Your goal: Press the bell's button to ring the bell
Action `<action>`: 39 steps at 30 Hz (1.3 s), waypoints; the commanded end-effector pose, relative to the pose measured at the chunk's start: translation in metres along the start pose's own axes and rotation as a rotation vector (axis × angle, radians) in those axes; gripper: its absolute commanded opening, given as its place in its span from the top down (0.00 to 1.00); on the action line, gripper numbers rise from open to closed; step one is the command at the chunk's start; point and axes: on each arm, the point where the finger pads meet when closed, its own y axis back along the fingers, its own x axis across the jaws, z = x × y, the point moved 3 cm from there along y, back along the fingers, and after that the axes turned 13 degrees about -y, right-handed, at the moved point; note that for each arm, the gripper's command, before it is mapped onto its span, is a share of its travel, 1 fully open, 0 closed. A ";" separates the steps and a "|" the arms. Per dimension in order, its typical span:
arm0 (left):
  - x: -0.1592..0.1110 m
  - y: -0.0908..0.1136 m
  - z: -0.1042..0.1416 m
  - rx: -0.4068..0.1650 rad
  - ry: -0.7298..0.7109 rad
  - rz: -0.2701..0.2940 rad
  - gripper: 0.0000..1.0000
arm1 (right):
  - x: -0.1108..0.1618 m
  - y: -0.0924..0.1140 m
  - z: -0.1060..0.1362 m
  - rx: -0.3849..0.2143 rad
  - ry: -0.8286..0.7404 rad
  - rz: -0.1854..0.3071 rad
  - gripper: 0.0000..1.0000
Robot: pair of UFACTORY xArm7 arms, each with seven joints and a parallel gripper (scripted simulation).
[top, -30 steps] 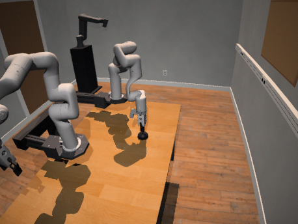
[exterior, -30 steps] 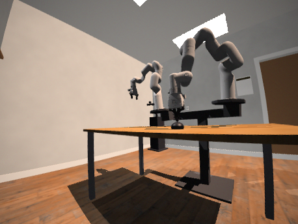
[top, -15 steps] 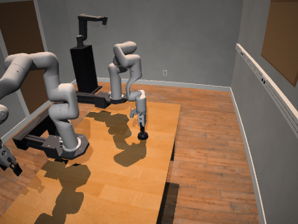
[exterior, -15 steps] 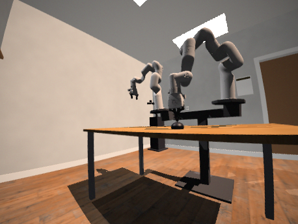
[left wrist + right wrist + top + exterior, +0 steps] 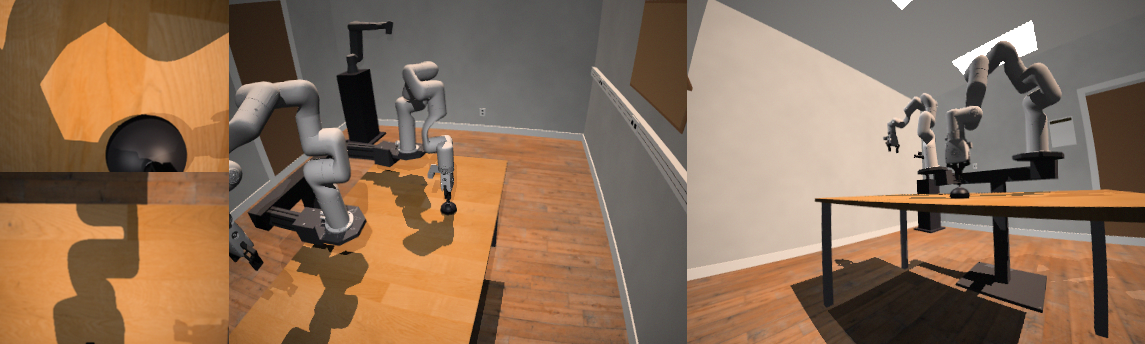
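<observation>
Bell [image 5: 448, 209] [image 5: 960, 193] [image 5: 142, 140], dark and domed, upright on the wooden table [image 5: 429, 305] [image 5: 987, 204] [image 5: 96, 84] [image 5: 177, 264], directly beneath the left gripper [image 5: 447, 198] [image 5: 958, 182] [image 5: 162, 167]. The latter points downward, fingers together, tips at the bell's crown; whether the button is depressed cannot be told. The right gripper [image 5: 257, 262] [image 5: 893, 149] [image 5: 90, 342], fingers apart, hangs well away from the bell.
</observation>
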 end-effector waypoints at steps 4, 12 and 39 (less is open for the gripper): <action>-0.001 0.022 0.001 -0.003 0.000 -0.002 1.00 | 0.000 0.002 -0.001 0.004 0.000 -0.001 0.00; -0.001 0.043 0.001 -0.003 0.000 -0.002 1.00 | 0.000 0.002 -0.001 0.004 0.000 -0.001 0.00; -0.001 0.056 0.001 -0.003 0.000 -0.002 1.00 | 0.000 0.002 -0.001 0.004 0.000 -0.001 0.00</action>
